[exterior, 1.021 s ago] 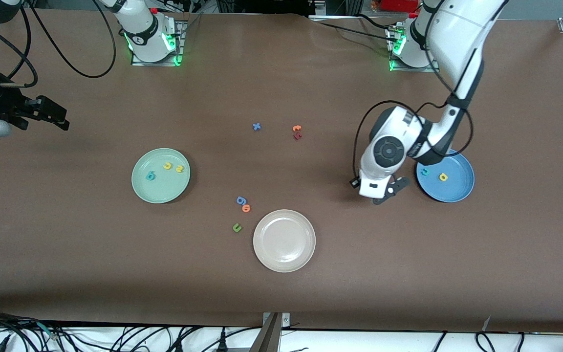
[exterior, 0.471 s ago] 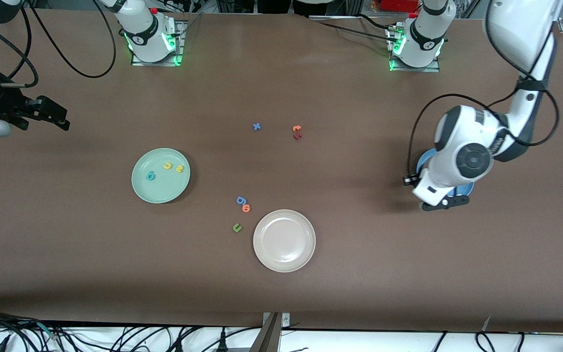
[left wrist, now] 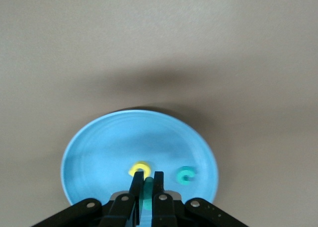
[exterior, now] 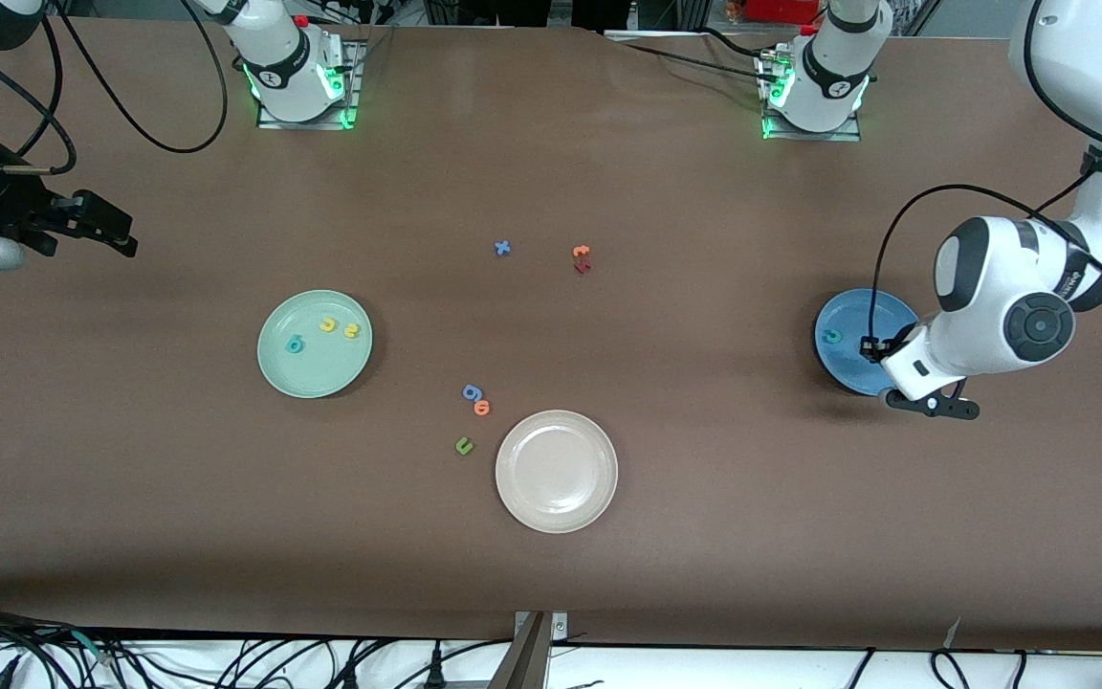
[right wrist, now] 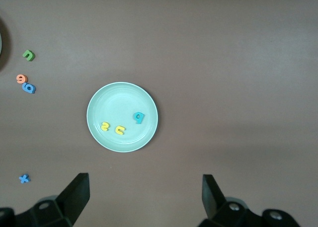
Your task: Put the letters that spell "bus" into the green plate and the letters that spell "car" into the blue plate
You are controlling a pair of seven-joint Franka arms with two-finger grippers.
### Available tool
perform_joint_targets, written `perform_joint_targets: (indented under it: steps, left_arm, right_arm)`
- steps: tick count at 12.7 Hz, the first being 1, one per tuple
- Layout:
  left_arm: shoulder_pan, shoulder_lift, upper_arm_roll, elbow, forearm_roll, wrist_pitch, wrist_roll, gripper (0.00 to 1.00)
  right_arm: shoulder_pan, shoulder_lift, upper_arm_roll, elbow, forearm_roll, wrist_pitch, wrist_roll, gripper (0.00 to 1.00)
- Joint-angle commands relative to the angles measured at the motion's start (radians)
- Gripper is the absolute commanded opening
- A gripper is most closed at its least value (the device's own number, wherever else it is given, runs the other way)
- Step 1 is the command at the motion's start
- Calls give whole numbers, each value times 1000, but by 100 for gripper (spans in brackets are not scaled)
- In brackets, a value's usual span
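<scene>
The green plate (exterior: 314, 373) holds a teal b (exterior: 295, 344), yellow u (exterior: 328, 325) and yellow s (exterior: 351, 331); the blue plate (exterior: 848, 368) holds a teal c (exterior: 831, 336) and yellow a (left wrist: 139, 168) (the teal r (left wrist: 147, 197) is pinched above it).

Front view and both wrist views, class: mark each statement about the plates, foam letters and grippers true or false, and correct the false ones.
1. The round pale green plate holds three foam letters. True.
2. The round beige-white plate holds an orange letter. False: no letter lies in it.
3. The left gripper pinches a teal foam letter over the round blue plate. True.
4. The right gripper is shut on a letter. False: its fingers stand open, holding nothing.
5. The small green foam "u" lies in the blue plate. False: it lies on the table beside the beige-white plate.
</scene>
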Motion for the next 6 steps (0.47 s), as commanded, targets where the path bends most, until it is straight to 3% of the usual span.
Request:
perform_joint_targets:
  steps: [1, 3, 6]
  left_arm:
    - [49, 11, -8, -83, 27, 121, 101, 7]
    - [57, 17, -8, -143, 27, 214, 112, 10]
    - [58, 26, -8, -160, 27, 241, 111, 19]
  right_arm:
    - [8, 1, -9, 2, -3, 5, -6, 100]
    - [8, 1, -9, 2, -3, 5, -6, 100]
    - [8, 1, -9, 2, -1, 5, -6, 100]
